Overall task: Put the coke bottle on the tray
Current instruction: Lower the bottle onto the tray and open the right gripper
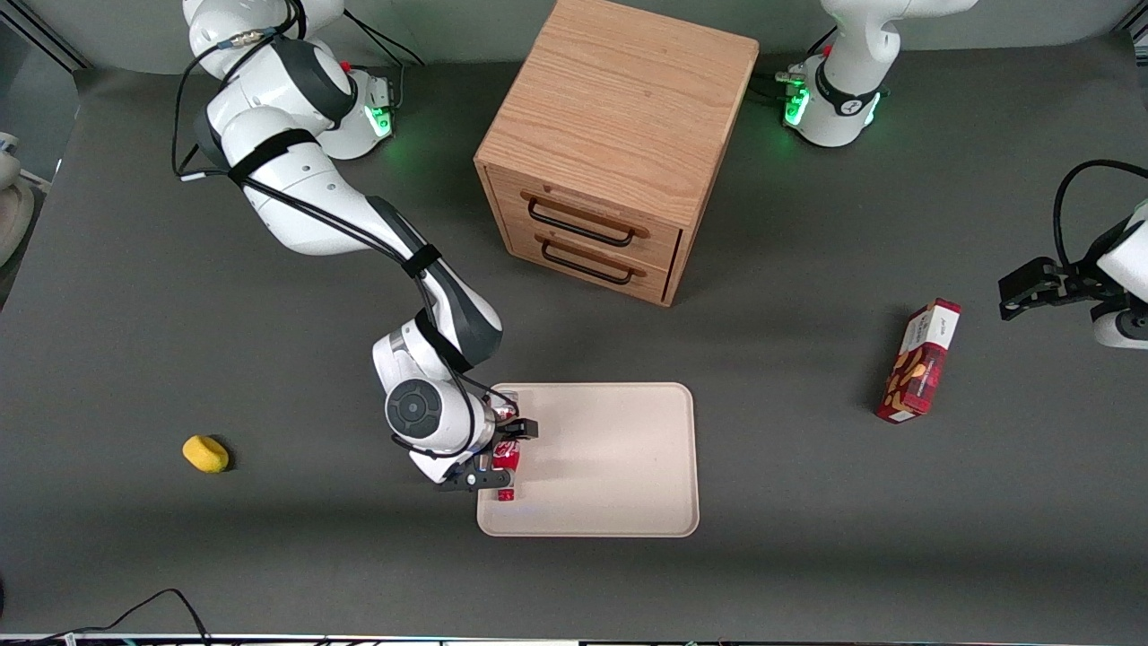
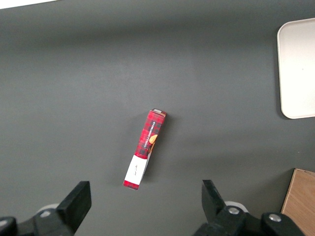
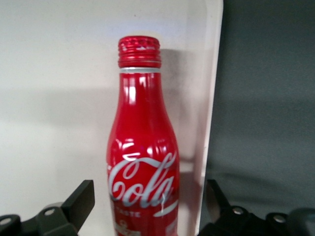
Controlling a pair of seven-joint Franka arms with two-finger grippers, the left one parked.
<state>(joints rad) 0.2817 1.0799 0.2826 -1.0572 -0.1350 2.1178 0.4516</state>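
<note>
the dark grey desk (image 1: 179, 556) carries the flat cream rectangular tray (image 1: 610, 458). the slim red metal coke bottle (image 1: 507, 458) lies just inside the tray's rim, between the gripper (image 1: 504, 459) fingers, which stand apart. it looks light, rigid and slick; grasp mid-body.
</note>
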